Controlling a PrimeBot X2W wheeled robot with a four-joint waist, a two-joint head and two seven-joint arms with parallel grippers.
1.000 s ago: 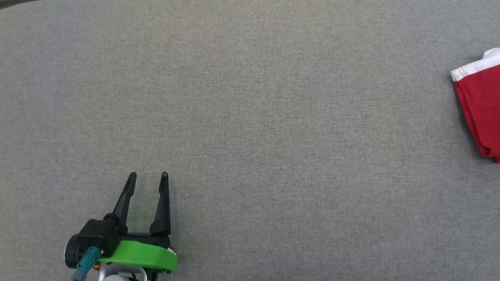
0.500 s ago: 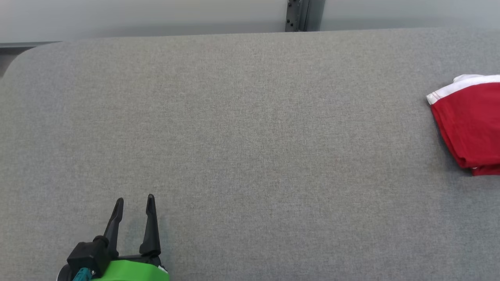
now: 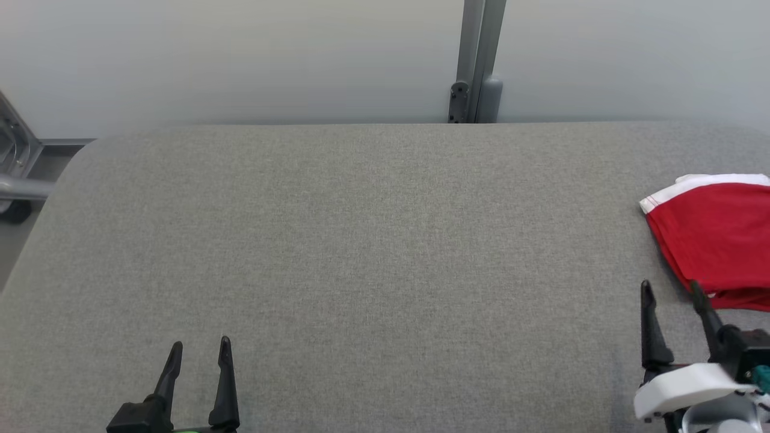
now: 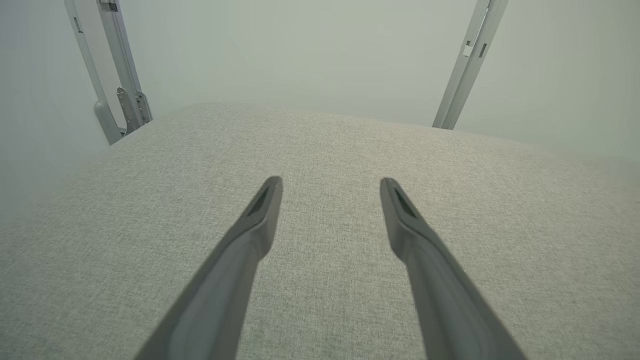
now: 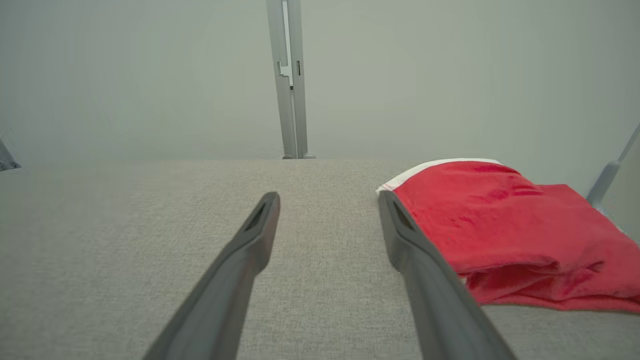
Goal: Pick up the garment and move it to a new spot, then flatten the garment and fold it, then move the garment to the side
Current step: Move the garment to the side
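While the garment [image 3: 716, 240], seemingly folded, lies rightward, table [image 3: 361, 252] stretches left.

I'm looking at a red garment [image 3: 716, 240] showing a white band along its far edge. Beneath it the table [image 3: 361, 252] is reading as plain heathered grey. Just beside the garment, the right gripper [image 3: 670, 284] is showing black fingers [image 3: 649, 325] over a white housing [image 3: 680, 388].
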